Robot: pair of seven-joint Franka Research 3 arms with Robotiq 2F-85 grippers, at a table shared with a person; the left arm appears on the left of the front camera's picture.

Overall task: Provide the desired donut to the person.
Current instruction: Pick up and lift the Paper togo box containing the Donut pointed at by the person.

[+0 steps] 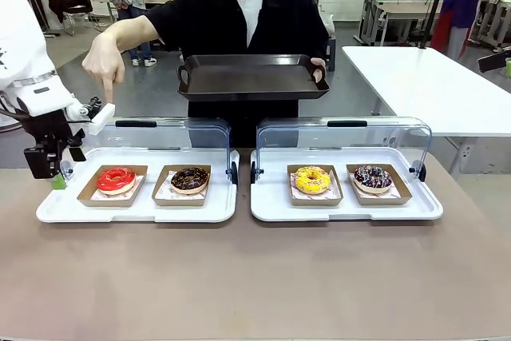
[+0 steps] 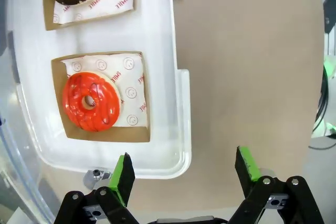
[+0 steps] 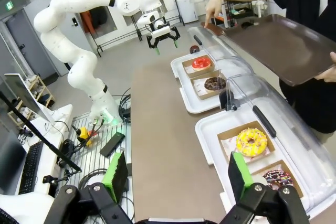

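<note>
Person: the person (image 1: pixel 247 13) in a black top is standing at the far side of the brown table (image 1: pixel 255 277). One hand (image 1: pixel 104 65) is pointing a finger down over the left end of the left white plastic tray (image 1: pixel 136 212). The other hand is holding up a flat dark brown tray (image 1: pixel 251 77).
Red donut: the round red-iced donut (image 2: pixel 90 102) is sitting on white paper in a brown card box at that left end.
Other donuts: a chocolate donut (image 1: pixel 190 179) is lying beside it. A yellow donut (image 1: pixel 312 179) and a dark sprinkled donut (image 1: pixel 373 177) are lying on the right white plastic tray (image 1: pixel 343 212).
Left gripper: the left gripper (image 2: pixel 184 169) is hanging just off the tray's left end, near the red-iced donut. Its fingers are spread wide and gripping nothing.
Right gripper: the right gripper (image 3: pixel 176 174) is hanging high above the table. Its fingers are wide apart and holding nothing.
</note>
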